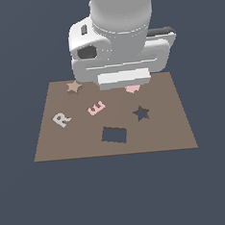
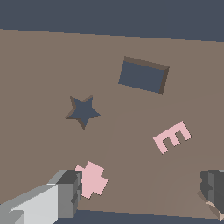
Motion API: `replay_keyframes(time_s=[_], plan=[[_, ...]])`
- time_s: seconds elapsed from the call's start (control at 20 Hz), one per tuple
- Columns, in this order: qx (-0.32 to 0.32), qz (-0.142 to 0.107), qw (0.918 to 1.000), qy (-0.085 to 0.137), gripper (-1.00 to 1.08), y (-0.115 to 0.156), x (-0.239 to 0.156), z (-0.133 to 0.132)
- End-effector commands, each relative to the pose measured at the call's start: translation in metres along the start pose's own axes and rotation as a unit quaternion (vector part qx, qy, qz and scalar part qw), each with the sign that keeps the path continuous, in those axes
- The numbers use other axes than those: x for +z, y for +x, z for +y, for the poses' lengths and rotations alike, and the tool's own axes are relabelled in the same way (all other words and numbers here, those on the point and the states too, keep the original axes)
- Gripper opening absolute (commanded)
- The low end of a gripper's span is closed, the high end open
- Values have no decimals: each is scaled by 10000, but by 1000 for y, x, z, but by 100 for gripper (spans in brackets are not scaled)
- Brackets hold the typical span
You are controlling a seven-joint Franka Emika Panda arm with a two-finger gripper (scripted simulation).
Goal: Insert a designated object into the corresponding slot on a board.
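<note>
The brown board [image 1: 54, 143] lies flat. The tan star [image 1: 73, 86] lies near its far corner on the exterior view's left; in the wrist view only a sliver of it [image 2: 216, 211] shows behind one finger. The dark star-shaped slot [image 1: 141, 113] is empty and also shows in the wrist view [image 2: 83, 111]. My gripper [image 2: 140, 192] is open and empty, its fingers [image 2: 68, 192] wide apart, hovering above the board's far side. In the exterior view the hand [image 1: 123, 78] hides the fingertips.
A pink flower piece [image 2: 92, 179] lies beside one finger and is partly hidden by the hand in the exterior view [image 1: 132, 88]. A pink letter E [image 1: 96, 107], a white letter R [image 1: 62, 119] and a dark rectangular cut-out [image 1: 114, 135] are on the board.
</note>
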State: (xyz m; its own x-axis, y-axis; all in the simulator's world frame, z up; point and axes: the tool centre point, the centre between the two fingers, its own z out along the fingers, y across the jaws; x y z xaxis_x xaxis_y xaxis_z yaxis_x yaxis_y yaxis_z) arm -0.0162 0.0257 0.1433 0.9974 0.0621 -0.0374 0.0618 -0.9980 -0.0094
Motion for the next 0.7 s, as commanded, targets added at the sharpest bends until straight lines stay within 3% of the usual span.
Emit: replay_keyframes(time_s=[0.0,0.3,0.65], plan=[[0,0,10000,0,100,0,0,0],[218,16,9998,-1,100,-4,7,14],[992,71,9950,-5,100,-23,33,63]])
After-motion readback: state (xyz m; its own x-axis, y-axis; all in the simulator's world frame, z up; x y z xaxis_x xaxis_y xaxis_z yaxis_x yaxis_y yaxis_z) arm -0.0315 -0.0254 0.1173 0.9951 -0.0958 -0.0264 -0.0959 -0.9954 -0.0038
